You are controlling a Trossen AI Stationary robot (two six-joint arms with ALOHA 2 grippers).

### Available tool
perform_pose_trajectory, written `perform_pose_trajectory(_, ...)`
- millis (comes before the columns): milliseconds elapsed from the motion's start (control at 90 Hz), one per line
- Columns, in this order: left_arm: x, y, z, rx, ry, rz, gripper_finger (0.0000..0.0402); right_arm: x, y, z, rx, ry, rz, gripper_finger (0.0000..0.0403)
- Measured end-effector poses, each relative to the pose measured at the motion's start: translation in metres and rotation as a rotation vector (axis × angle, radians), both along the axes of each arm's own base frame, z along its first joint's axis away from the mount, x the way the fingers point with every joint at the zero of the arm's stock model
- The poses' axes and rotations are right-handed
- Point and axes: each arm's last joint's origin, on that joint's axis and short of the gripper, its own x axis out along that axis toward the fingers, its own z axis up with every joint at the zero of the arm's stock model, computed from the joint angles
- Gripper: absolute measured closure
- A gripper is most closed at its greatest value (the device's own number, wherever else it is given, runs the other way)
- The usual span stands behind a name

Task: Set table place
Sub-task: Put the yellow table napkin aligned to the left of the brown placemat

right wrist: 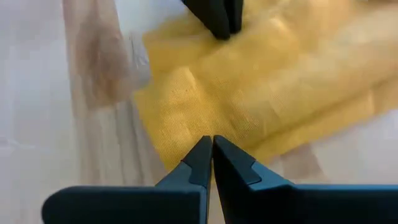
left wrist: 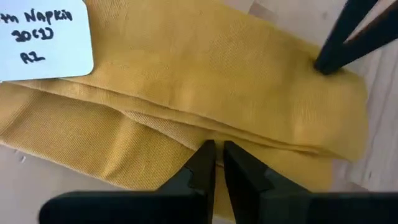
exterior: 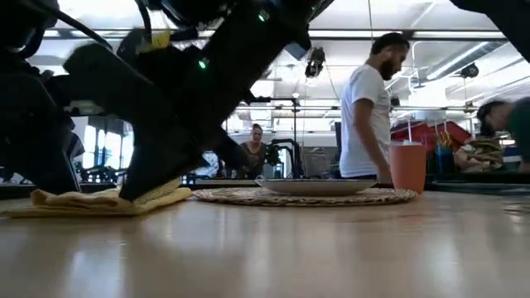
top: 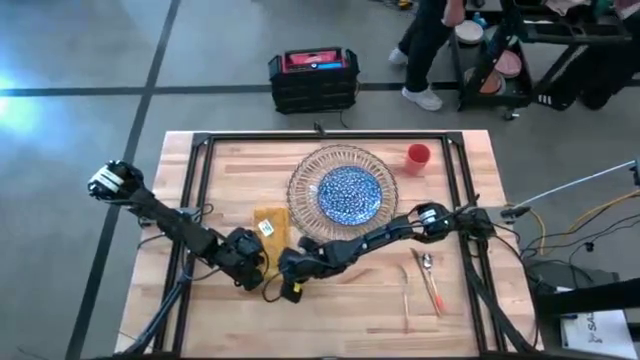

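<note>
The yellow cloth napkin (top: 271,222) lies folded flat on the table (top: 350,320), left of the round woven placemat (top: 340,185). The blue-patterned plate (top: 348,193) rests on that placemat. A white tag (left wrist: 43,37) lies on the napkin. Both grippers meet at the napkin's near end. My left gripper (left wrist: 216,149) stands over a folded edge with its fingers almost together. My right gripper (right wrist: 211,144) is shut at a napkin corner. The red-orange cup (top: 417,157) stands right of the plate. Orange-handled cutlery (top: 431,283) lies near the right. My left gripper has its fingertips (left wrist: 206,152) on the napkin's folded edge (left wrist: 186,134), slanting down from the near left. Only a thin slit stays between them, and cloth shows in it; how many layers I cannot tell. The napkin lies flat on the table. My right gripper rests its shut fingertips (right wrist: 202,149) on the napkin near a corner (right wrist: 177,124), slanting down from the near right. The cloth lies flat on the wood under them.
Bare wood lies near and left of the napkin. A thin stick-like piece (top: 405,300) lies by the cutlery. Beyond the far edge stand a black-and-red case (top: 313,78) and a cart (top: 500,60), with people behind it (exterior: 368,108).
</note>
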Motion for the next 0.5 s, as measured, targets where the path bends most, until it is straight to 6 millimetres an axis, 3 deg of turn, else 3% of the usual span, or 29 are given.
perform_pose_trajectory(167, -0.002, 0.001, 0.004, -0.009, -0.012, -0.004, 0.0381, 0.012, -0.018, 0.021, -0.088, -0.061, -0.014, 0.0403)
perform_pose_trajectory(500, -0.003, 0.002, 0.01, -0.03, -0.036, -0.007, 0.0381, 0.025, -0.105, 0.021, -0.187, -0.077, -0.111, 0.0403)
